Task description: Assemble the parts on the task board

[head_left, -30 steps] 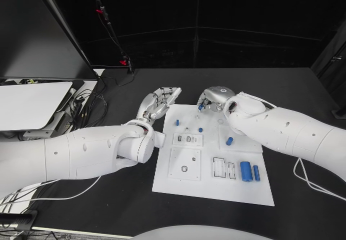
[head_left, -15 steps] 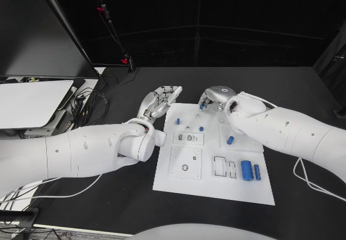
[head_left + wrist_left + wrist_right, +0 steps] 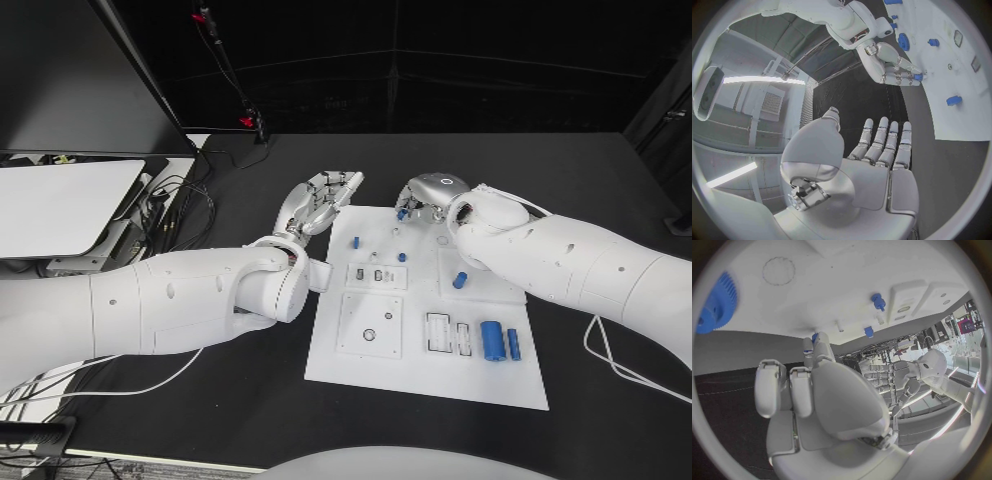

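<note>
Black matte desk (image 3: pixel 577 180) across the frame; white flat task board (image 3: pixel 433 380) lay at centre, running from mid-frame to lower right, a rigid plate with rectangular recesses and small round sockets. Left hand (image 3: pixel 315 205) hovered over the desk just off the board's upper-left corner, fingers straight and spread, holding nothing; the left wrist view confirmed a bare palm (image 3: pixel 873 170). Right hand (image 3: pixel 423 197) sat at the board's upper edge, fingers curled down; a small blue part (image 3: pixel 917 77) showed at its fingertips in the left wrist view, apparently pinched, though whether gripped or only touched could not be settled. Other blue parts lay on the board: a larger cylinder (image 3: pixel 490 341) with a slimmer one (image 3: pixel 512 345) beside it at lower right, a short peg (image 3: pixel 459 281) at centre right, tiny pegs (image 3: pixel 355 242) at upper left. A toothed blue gear (image 3: pixel 717 302) appeared in the right wrist view. Parts judged light, hard, smooth plastic, stiff, prone to roll or slip; best taken across the sides with fingertips.
</note>
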Robot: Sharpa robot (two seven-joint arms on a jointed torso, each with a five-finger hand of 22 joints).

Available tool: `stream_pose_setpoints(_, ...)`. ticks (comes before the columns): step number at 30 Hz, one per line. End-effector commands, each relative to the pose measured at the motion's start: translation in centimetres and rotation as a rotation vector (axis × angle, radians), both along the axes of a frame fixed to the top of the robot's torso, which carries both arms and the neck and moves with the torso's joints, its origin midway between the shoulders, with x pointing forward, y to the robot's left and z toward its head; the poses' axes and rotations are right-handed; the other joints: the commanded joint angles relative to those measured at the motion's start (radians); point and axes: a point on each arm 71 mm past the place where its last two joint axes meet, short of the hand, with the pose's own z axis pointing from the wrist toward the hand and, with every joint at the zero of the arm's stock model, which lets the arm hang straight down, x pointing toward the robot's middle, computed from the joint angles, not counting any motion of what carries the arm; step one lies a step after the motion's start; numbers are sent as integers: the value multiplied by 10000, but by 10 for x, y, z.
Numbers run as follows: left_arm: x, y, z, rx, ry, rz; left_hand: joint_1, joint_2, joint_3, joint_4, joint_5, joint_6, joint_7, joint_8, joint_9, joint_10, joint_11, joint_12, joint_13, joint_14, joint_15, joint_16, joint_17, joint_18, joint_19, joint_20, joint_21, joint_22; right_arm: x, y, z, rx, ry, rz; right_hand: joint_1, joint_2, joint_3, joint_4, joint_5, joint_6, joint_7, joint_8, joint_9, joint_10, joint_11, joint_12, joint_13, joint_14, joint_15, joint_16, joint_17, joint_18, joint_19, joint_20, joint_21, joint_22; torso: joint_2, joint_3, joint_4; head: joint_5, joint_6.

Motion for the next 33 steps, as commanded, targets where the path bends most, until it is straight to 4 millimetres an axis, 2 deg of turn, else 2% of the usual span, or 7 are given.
stream_pose_setpoints(1,-7,-2,22,-542,-3097,-391,31,45,-53,-6,55,46,1482,43,-11,23,9,49,-4,69,17,27,-1,25,27,24,48,11,0,0,-1,-171,154,9,22,-80,-24,76,38,85,185,-66,-6,-29,50,-64,3,608,69,-7,-23,-10,-3,67,-1,426,3,-1,0,-10,-7)
stream_pose_setpoints(8,-6,-2,22,-538,-3076,-390,40,53,-55,-6,61,45,1482,42,-13,21,10,49,-4,69,19,27,-1,24,24,24,49,11,0,1,-2,-232,256,-35,-63,-166,-92,107,36,-221,142,-319,-34,-331,35,-116,-5,600,63,-21,-60,-6,-9,61,-6,429,3,1,1,18,-31)
stream_pose_setpoints(11,-6,-2,22,-534,-3066,-386,59,69,-59,-7,72,43,1483,41,-18,17,11,50,-4,68,23,26,-1,21,22,25,52,11,0,1,-2,-266,307,-95,-198,-302,-211,128,23,-614,151,-580,-58,-700,83,-125,-11,587,86,-44,-128,-1,-28,61,-22,405,4,-2,-1,27,-39)
stream_pose_setpoints(17,-6,-1,22,-525,-3040,-380,59,69,-59,-7,72,43,1483,41,-18,17,11,50,-4,68,23,26,-1,21,22,25,52,11,1,-1,-2,-219,261,-106,-904,-694,-552,115,39,-1763,-165,-1249,-56,-1732,383,-107,8,477,289,-202,-615,62,-237,275,-201,91,3,-1,-3,23,-48)
stream_pose_setpoints(22,-5,-1,21,-518,-3023,-377,78,82,-64,-8,83,40,1483,39,-22,12,12,51,-5,68,29,26,-1,17,19,28,55,11,0,-3,2,297,-146,27,-1499,-926,-540,85,37,-2624,-306,-1252,-47,-2164,464,-60,37,421,315,-286,-838,118,-358,353,-329,-112,-2,1,-16,42,-41)
stream_pose_setpoints(27,-5,-1,21,-520,-3010,-380,78,82,-64,-8,83,40,1483,39,-22,12,12,51,-5,68,29,26,-1,17,19,28,55,11,-3,-10,10,1614,-720,85,-1838,-1104,-285,82,35,-2566,-161,-1187,0,-2169,500,-4,58,389,351,-342,-987,131,-371,378,-371,-164,-3,5,-6,13,-10)
stream_pose_setpoints(33,-5,1,21,-500,-2997,-346,86,88,-67,-8,87,38,1483,37,-24,10,13,51,-5,69,32,26,-1,15,17,29,55,11,-15,-32,20,3839,-510,-374,-1910,-1051,38,38,33,-2000,527,-1008,85,-2043,542,45,58,402,430,-330,-955,138,-360,451,-388,-190,-31,-10,-37,-53,29)
